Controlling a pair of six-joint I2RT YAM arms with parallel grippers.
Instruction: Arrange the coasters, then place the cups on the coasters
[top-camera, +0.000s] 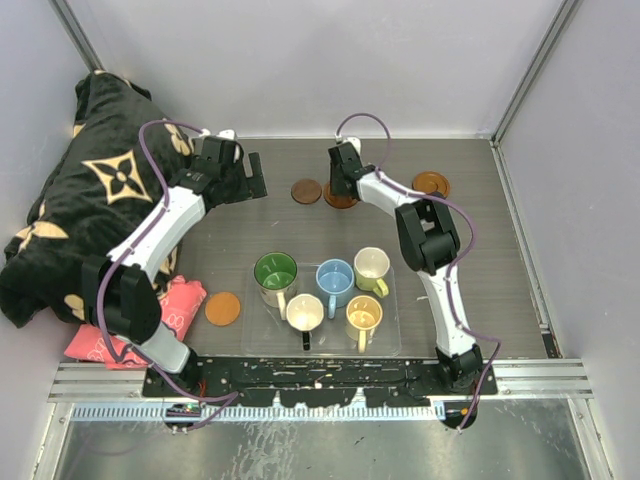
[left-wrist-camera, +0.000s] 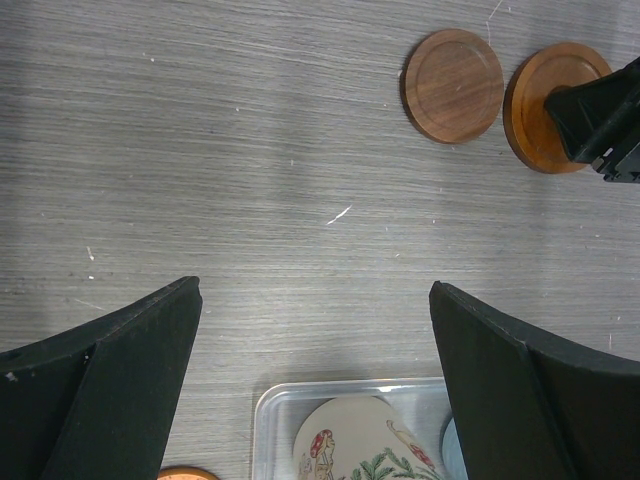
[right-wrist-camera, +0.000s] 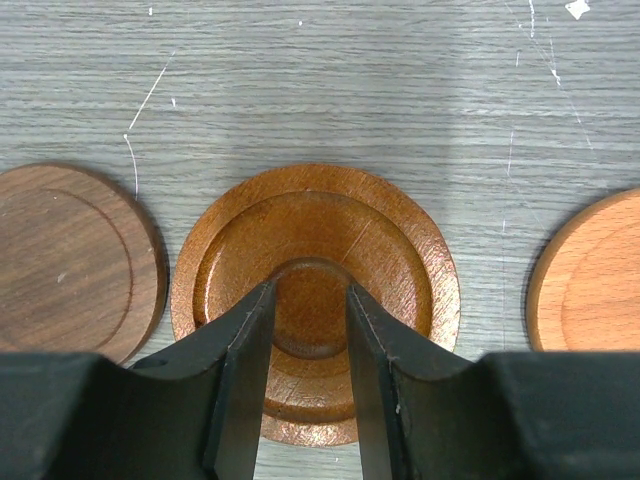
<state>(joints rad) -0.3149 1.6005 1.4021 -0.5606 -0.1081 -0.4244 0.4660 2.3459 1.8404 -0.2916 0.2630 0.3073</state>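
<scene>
Walls (top-camera: 300, 60): plain pale grey panels, left, far and right.
Counter (top-camera: 490, 230): grey wood-grain, evenly lit.
Near edge: ridged metal rail (top-camera: 540, 375).

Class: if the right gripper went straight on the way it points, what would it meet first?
The orange-brown coaster directly beneath the right gripper; the fingertips look almost on its recessed centre, though depth is unclear.

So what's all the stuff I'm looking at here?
coasters: four visible, brown to orange; three in a far row, one near left
cups: five, green, blue, cream, white-inside, yellow; in the tray
tray: one, clear; near middle
patterned cloth: one, black and gold; far left
pink bundle: one; near left
table: one, grey
left gripper: black, jaws wide open over bare table
right gripper: black, jaws slightly apart at the middle far coaster
</scene>
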